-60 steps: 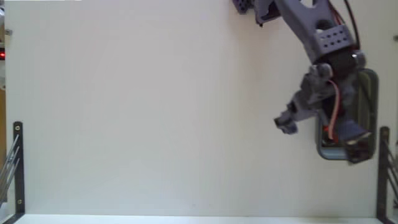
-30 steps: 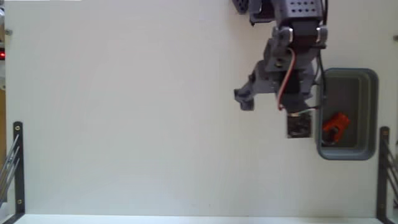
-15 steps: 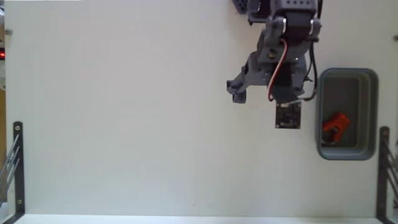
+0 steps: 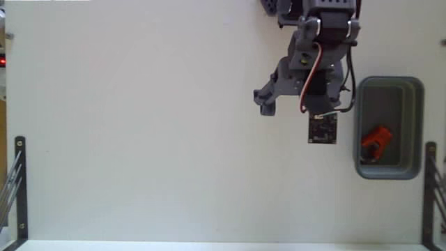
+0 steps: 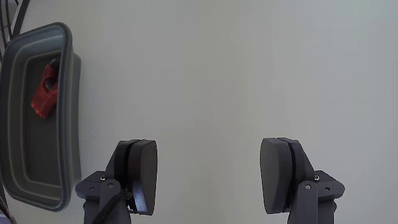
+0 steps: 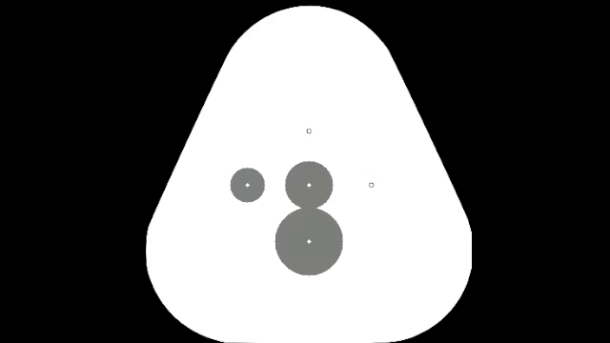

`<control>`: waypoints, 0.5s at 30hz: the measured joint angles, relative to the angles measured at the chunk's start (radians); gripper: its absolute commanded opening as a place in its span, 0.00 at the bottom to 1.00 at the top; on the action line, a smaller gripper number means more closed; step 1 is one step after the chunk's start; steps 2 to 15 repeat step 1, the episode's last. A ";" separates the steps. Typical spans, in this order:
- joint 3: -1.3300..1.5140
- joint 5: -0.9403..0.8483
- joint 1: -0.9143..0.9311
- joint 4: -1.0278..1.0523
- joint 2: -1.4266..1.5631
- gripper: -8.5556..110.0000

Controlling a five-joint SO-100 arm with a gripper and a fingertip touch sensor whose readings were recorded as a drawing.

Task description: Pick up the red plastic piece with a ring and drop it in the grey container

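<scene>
Your small red-orange plastic piece with a ring (image 4: 375, 143) lies inside the rounded grey plastic tub (image 4: 418, 125), so the drop looks done. The grey two-finger gripper (image 5: 208, 174) hangs just beside the tub over bare white table (image 4: 139, 139), jaws wide apart and holding nothing.

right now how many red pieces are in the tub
1. The red piece lies inside the grey tub, toward its lower end in the fixed view; the wrist view also shows one. The gripper is open and empty.
</scene>
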 measured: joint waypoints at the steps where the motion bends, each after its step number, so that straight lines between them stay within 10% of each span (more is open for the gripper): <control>1: 0.000 0.000 0.000 0.000 0.000 1.00; 15: 0.000 0.000 0.000 0.000 0.000 1.00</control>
